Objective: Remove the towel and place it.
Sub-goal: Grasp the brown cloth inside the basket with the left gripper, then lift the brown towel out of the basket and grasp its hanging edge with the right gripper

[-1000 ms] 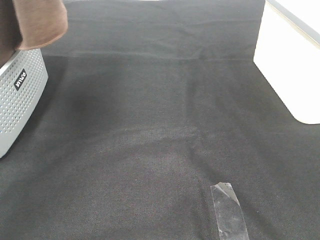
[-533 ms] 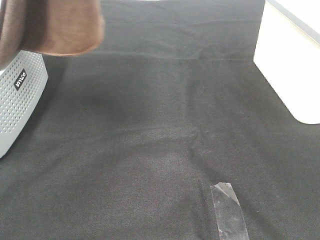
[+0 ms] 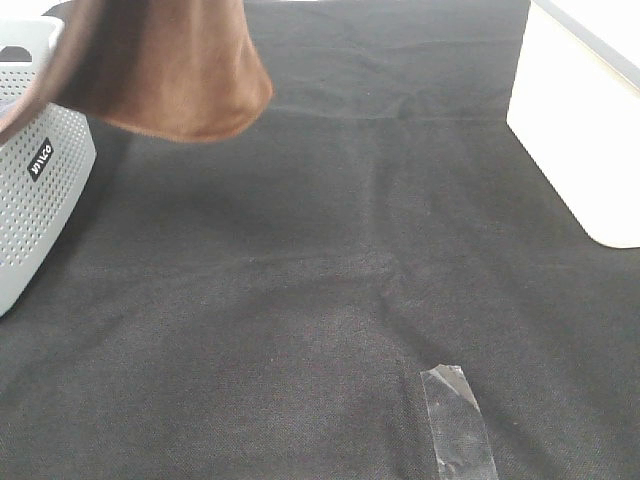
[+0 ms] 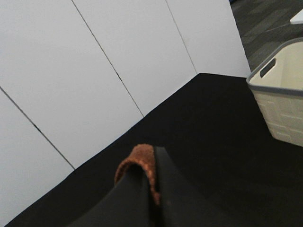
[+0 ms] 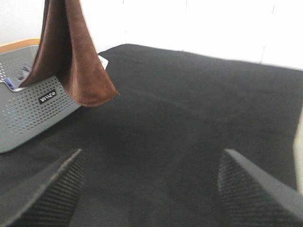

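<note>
The left gripper [image 4: 150,165] is clamped on a brown fold of the towel [image 4: 136,160], the rest hidden below its fingers. The high view cuts that gripper off (only cloth shows), the towel hanging beside the basket [image 3: 35,170] above the tabletop [image 3: 330,280]. The right gripper [image 5: 151,156] gapes empty.

A black tablecloth [image 3: 330,250] was spread wide, with a faint crease seen across its far part. A pale perforated basket [image 3: 35,210] bearing a small dark label [image 3: 40,158] was set on its left edge. A strip of clear tape [image 3: 458,420] was stuck near the front. A white block [image 3: 580,150] was placed at the right.
</note>
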You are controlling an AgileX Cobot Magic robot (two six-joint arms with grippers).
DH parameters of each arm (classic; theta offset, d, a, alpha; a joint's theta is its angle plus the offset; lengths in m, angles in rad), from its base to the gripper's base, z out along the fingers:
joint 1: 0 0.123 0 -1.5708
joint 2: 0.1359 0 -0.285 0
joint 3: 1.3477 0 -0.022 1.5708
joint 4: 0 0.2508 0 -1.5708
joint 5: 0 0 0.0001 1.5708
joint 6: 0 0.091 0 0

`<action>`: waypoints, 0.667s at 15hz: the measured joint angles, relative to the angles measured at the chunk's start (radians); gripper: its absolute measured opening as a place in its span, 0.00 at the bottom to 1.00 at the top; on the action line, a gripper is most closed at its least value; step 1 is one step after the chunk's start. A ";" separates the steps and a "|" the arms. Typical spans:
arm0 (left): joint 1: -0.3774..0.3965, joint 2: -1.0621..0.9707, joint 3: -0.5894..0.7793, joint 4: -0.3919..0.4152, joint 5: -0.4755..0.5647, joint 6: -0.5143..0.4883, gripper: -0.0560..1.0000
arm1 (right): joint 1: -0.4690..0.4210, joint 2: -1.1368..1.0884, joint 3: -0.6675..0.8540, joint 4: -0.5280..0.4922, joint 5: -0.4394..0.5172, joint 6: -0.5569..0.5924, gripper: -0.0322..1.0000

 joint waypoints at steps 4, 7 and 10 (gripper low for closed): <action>-0.001 0.000 0.000 0.000 0.056 0.015 0.05 | 0.000 0.435 0.000 0.573 0.038 -0.639 0.72; -0.001 0.000 0.000 0.000 0.056 0.018 0.05 | 0.000 0.763 -0.014 0.972 0.291 -1.286 0.71; -0.002 0.000 0.000 0.000 0.056 0.018 0.05 | 0.000 1.038 -0.108 0.999 0.543 -1.579 0.71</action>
